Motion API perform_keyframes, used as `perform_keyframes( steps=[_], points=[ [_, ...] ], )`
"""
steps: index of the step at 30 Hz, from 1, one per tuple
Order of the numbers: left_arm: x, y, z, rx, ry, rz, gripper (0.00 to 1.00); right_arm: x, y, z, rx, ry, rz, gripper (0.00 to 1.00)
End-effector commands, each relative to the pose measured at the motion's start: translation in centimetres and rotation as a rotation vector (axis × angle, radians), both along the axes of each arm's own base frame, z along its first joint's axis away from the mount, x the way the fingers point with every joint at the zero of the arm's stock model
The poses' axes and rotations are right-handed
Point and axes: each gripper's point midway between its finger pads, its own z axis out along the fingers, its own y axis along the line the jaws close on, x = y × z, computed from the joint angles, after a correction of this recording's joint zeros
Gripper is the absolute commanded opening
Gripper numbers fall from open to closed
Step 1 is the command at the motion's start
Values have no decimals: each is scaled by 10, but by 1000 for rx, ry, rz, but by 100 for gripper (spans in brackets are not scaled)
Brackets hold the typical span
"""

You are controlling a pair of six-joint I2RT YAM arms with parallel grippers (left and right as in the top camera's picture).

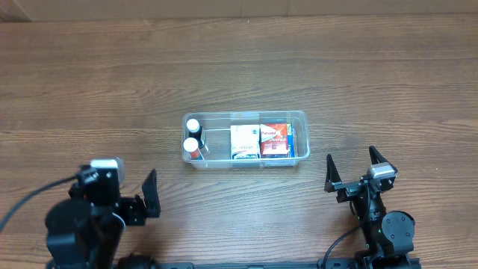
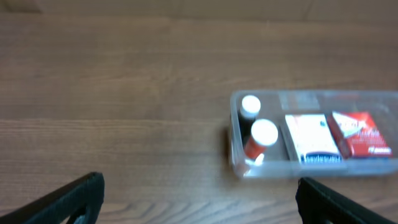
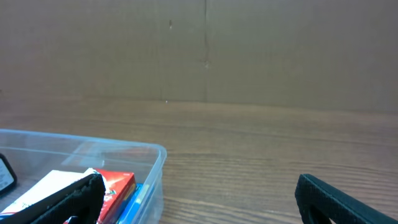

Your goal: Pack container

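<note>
The clear plastic container (image 1: 299, 117) sits mid-table. It holds two white-capped bottles (image 1: 193, 143), a white box (image 1: 244, 141), a red box (image 1: 274, 134) and a blue box edge (image 1: 291, 142). It also shows in the left wrist view (image 2: 235, 134) and the right wrist view (image 3: 158, 163). My left gripper (image 1: 149, 196) is open and empty, near the front left, apart from the container. My right gripper (image 1: 357, 170) is open and empty, to the container's front right. Both show wide-open fingers in their wrist views, the left (image 2: 199, 199) and the right (image 3: 199, 199).
The wooden table (image 1: 239, 67) stretches on all sides of the container. A brown cardboard wall (image 3: 205, 50) stands beyond the far edge.
</note>
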Motion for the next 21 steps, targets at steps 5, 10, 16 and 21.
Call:
perform_keyframes(
  steps=[5, 10, 16, 21],
  points=[
    [33, -7, -52, 77, -383, -69, 100, 0, -3, -1, -3, -9, -17, 100],
    [47, -5, -59, 130, -543, -66, 100, 0, -3, -1, -3, -9, -17, 100],
    [52, 11, -104, 41, -416, 63, 100, 0, -3, -1, -3, -9, -17, 100],
    [52, 10, -104, 23, -416, 64, 100, 0, -3, -1, -3, -9, -17, 100]
  ],
)
